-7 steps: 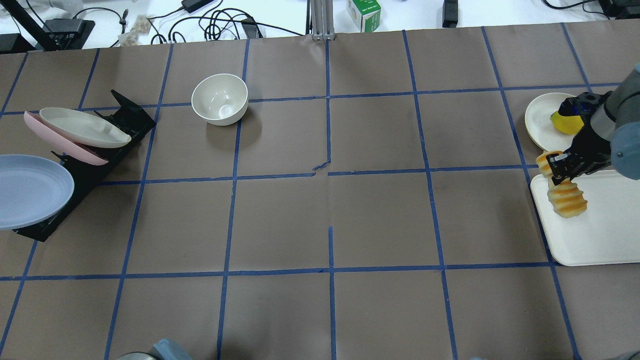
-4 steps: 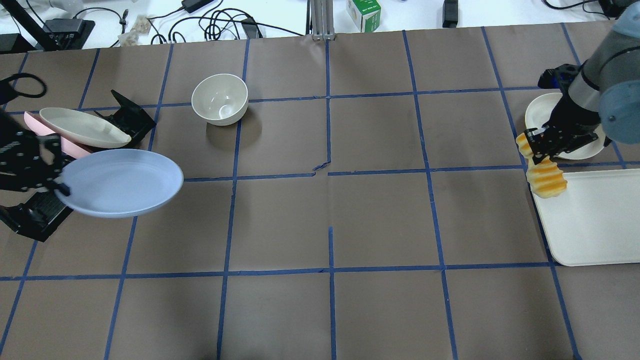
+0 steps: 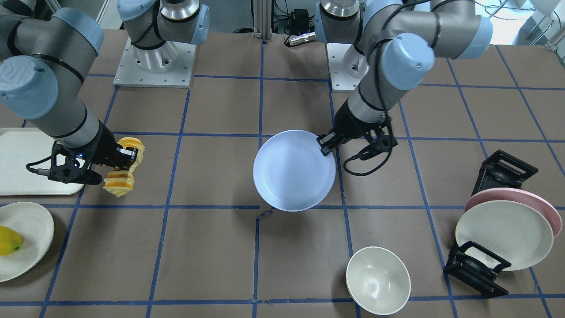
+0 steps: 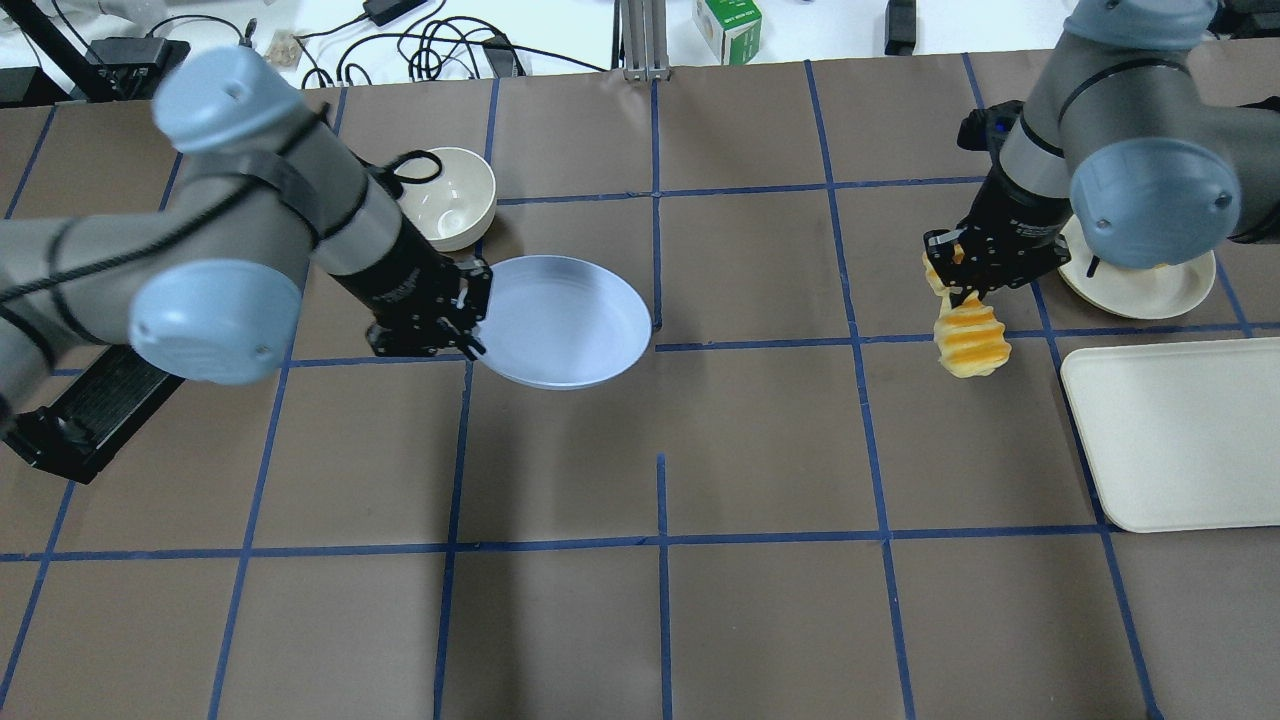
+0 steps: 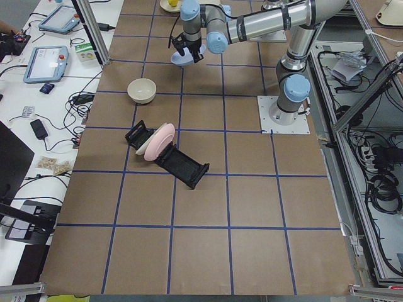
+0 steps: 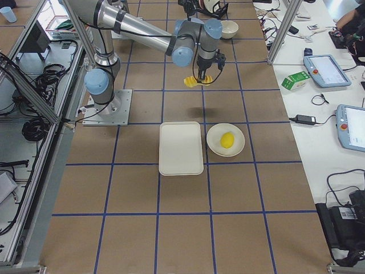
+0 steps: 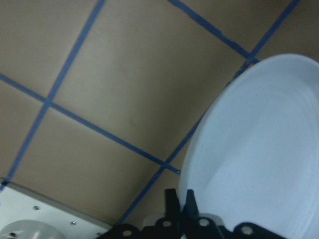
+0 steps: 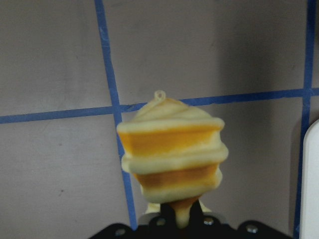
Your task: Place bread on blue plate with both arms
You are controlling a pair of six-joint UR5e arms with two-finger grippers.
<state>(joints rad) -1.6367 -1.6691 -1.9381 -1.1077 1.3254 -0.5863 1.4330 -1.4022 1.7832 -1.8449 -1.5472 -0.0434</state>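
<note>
My left gripper [image 4: 472,322] is shut on the near rim of the blue plate [image 4: 565,320] and holds it level above the table's middle; it also shows in the front view [image 3: 325,144], on the plate [image 3: 293,170]. The left wrist view shows the plate [image 7: 259,154] pinched at its edge. My right gripper [image 4: 958,277] is shut on the bread [image 4: 970,340], which hangs above the table left of the white tray. In the front view the gripper [image 3: 120,159] holds the bread [image 3: 120,182]. The right wrist view shows the ridged loaf [image 8: 172,149] end-on.
A white tray [image 4: 1180,440] lies at the right edge, a cream plate [image 3: 22,240] with a yellow lemon [image 3: 9,240] behind it. A cream bowl [image 3: 377,280] stands far left of centre. A black rack [image 3: 476,265] holds a cream plate [image 3: 503,234] and a pink plate [image 3: 549,207].
My left arm has carried the blue plate from the rack at the left to the table's middle. My right arm has carried the bread leftward and away from the tray.
</note>
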